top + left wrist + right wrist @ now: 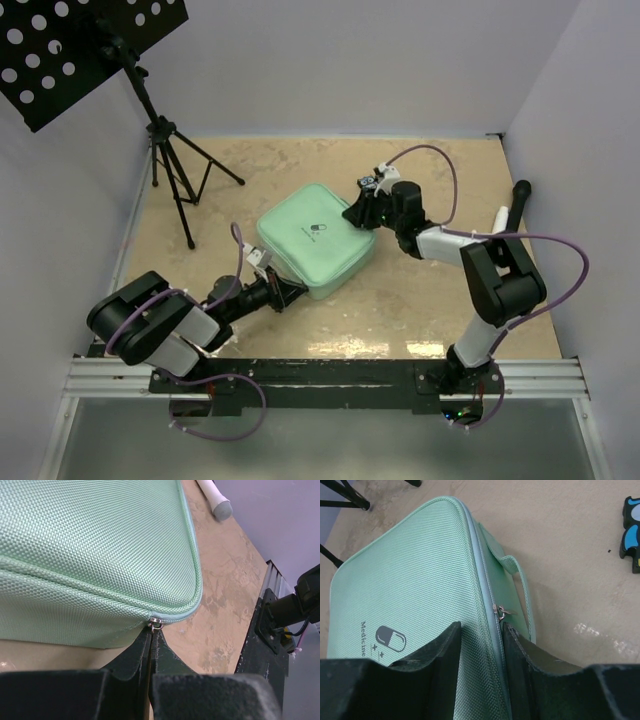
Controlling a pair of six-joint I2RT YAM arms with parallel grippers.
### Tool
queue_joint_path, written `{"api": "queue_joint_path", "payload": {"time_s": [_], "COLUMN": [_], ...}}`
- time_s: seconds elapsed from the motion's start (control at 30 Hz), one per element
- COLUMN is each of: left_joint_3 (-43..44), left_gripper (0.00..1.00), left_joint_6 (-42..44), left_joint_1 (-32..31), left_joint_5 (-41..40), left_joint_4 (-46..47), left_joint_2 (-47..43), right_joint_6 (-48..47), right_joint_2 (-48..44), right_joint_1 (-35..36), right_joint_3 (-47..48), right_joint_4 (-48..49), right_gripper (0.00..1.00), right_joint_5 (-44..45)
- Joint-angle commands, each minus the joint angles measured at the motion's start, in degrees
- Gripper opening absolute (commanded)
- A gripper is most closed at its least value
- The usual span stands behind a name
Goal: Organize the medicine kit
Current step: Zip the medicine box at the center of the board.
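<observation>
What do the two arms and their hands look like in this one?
The left arm and right arm are mostly black, with pale grey-white shell sections. A thin purple cable loops loosely along each. The left hand and right hand are matte black, each with two tapered, wedge-shaped fingers. No markings are legible.

Mint case (95, 545) filled the upper left, zip closed, left gripper (151, 632) pinched shut on the metal zip pull (156, 624) at its corner, tan table (225, 595) beyond, grey-tipped white tube (217, 502) at top.
</observation>
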Motion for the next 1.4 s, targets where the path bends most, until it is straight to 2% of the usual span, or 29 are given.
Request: {"api": "queue_joint_path", "payload": {"time_s": [0.0, 0.1, 0.27, 0.33, 0.4, 0.47, 0.53, 0.73, 1.0, 1.13, 1.37], "left_joint_3": [-4.3, -1.9, 1.4, 3.0, 4.6, 6.3, 6.9, 6.4, 6.6, 6.9, 5.1], "left_gripper": [0.00, 0.00, 0.00, 0.00, 0.00, 0.00, 0.00, 0.00, 0.00, 0.00, 0.00], "left_joint_6": [3.4, 3.7, 2.8, 2.7, 2.8, 3.3, 3.8, 5.4, 8.1, 9.6, 9.4], "left_joint_1": [2.1, 3.5, 7.0, 7.8, 8.3, 8.3, 8.3, 8.3, 6.7, 5.1, 1.6], "left_joint_5": [-6.8, -6.0, -4.1, -2.9, -2.2, -0.7, 0.2, 1.1, 0.4, -0.1, -0.5], "left_joint_4": [12.5, 10.7, 8.9, 8.2, 6.9, 5.2, 3.5, 1.0, -4.6, -8.4, -9.3], "left_joint_2": [0.2, 0.2, 1.6, 2.4, 2.9, 3.2, 3.4, 3.0, 1.8, 0.8, -1.1], "right_joint_6": [1.1, 2.0, 4.7, 5.9, 7.0, 7.8, 8.5, 10.9, 15.8, 17.4, 20.4], "right_joint_2": [-4.5, -7.6, -12.1, -13.5, -14.4, -14.7, -14.1, -9.6, -7.5, -9.5, -12.6], "right_joint_1": [0.9, 0.9, 0.9, 0.9, 0.9, 0.9, 0.9, 0.9, 0.9, 0.9, 0.9], "right_joint_3": [-6.0, -9.9, -15.9, -17.9, -19.4, -20.6, -21.4, -23.7, -27.0, -28.2, -30.4], "right_joint_4": [-0.4, 0.7, 2.4, 3.3, 3.2, 3.9, 4.4, 9.9, 16.5, 16.4, 17.1], "right_gripper": [0.34, 0.28, 0.27, 0.31, 0.40, 0.41, 0.34, 0.00, 0.00, 0.00, 0.00], "right_joint_5": [-5.1, -5.0, -5.7, -6.1, -5.9, -6.2, -6.5, -9.7, -9.5, -7.1, -4.2]}}
